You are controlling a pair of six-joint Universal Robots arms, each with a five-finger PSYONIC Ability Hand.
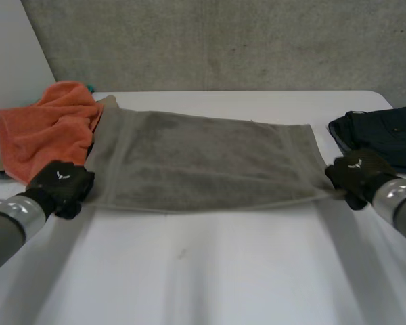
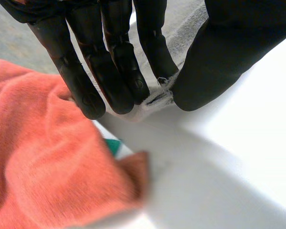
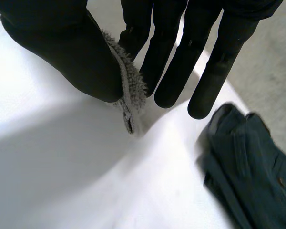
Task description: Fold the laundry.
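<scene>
A grey towel (image 1: 203,159) lies spread flat across the middle of the white table (image 1: 203,271), its near edge running straight between the two hands. The left hand (image 1: 61,184) pinches the towel's near left corner between straight fingers and thumb, and the right hand (image 1: 357,172) pinches the near right corner likewise. A crumpled orange towel (image 1: 47,128) lies at the table's left edge, and a dark blue garment (image 1: 382,132) at its right edge.

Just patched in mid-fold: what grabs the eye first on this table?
A grey terry towel lies spread wide across the white table, its near edge pulled taut: the left hand pinches one near corner, the right hand the other. A crumpled orange towel is heaped beside the left hand, and a dark navy folded garment lies beside the right.
</scene>
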